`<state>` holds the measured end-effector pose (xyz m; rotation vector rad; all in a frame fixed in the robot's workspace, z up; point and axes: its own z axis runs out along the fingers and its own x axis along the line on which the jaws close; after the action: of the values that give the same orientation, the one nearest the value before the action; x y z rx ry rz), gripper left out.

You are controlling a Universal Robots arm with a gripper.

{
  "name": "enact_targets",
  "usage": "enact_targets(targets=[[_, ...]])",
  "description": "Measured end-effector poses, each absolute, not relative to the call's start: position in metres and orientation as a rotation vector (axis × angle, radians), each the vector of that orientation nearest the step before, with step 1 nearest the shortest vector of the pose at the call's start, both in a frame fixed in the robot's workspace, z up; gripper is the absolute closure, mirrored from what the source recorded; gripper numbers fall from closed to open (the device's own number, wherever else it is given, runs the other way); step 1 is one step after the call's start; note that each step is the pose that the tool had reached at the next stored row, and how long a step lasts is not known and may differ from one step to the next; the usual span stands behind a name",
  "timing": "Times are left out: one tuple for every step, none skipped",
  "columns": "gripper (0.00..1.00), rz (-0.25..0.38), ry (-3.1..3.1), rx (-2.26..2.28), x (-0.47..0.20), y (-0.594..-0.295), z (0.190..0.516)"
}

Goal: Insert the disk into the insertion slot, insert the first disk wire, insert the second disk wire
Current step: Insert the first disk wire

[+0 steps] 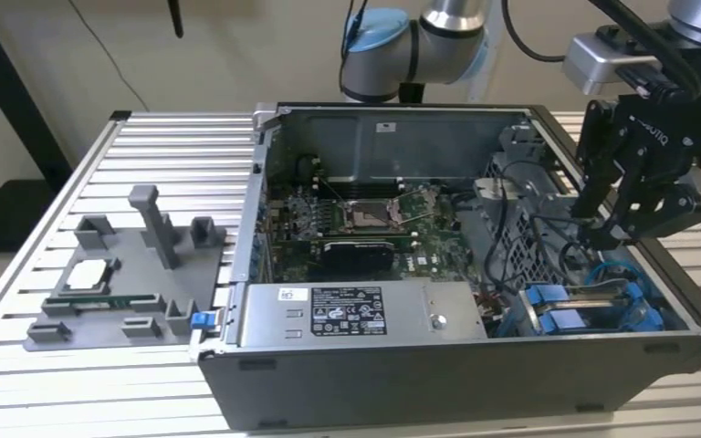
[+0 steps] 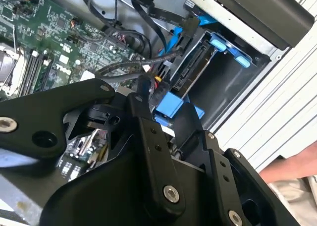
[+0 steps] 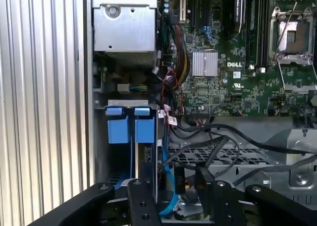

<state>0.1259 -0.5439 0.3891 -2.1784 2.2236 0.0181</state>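
From where I stand, the slatted aluminium desk (image 1: 143,155) carries an open desktop computer case (image 1: 448,383) with its motherboard (image 1: 363,219) laid bare. In the exterior view the insertion slot (image 1: 546,303), with its blue rails, sits at about four o'clock from the motherboard, in the corner of the case. The disk (image 2: 195,70) looks to be in the slot already, standing on edge with its connector end facing the cables. I can't make out how fully it is seated. I'd judge the drive dense, rigid and easily hurt by knocks. The side edges of its blue carrier are the place to hold it, never the connector end.

The end effector (image 1: 609,235) hangs at about twelve o'clock from the slot, reaching down inside the case. In the second wrist view its black fingers (image 2: 148,132) are drawn in to a narrow gap and seem to pinch a small blue wire plug (image 2: 170,107). The plug is just beside the disk's connector end, and I can't tell whether they touch. I'd guess the plug is light and hard, on a springy cable that will tug it sideways. Its flat faces should give the surest hold.
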Motion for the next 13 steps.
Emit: enact_targets(targets=[[0.0,0.013,2.218,-2.179,0.1259,-0.5438,0.3885],[0.0,0.008,2.213,-2.18,0.126,-0.5438,0.3881],[0.0,0.004,2.209,-2.18,0.126,-0.5438,0.3878],[0.0,0.002,2.208,-2.18,0.1261,-0.5437,0.3876],[0.0,0.001,2.207,-2.18,0.1261,-0.5437,0.3875],[0.0,0.001,2.207,-2.18,0.126,-0.5438,0.3875],[0.0,0.001,2.207,-2.179,0.126,-0.5437,0.3875],[0.0,0.002,2.206,-2.179,0.126,-0.5437,0.3874],[0.0,0.004,2.206,-2.178,0.126,-0.5438,0.3874],[0.0,0.008,2.204,-2.176,0.126,-0.5438,0.3874],[0.0,0.018,2.2,-2.171,0.1259,-0.5438,0.3874],[0.0,0.029,2.195,-2.166,0.1259,-0.5439,0.3874],[0.0,0.034,2.192,-2.164,0.1259,-0.5441,0.3873]])
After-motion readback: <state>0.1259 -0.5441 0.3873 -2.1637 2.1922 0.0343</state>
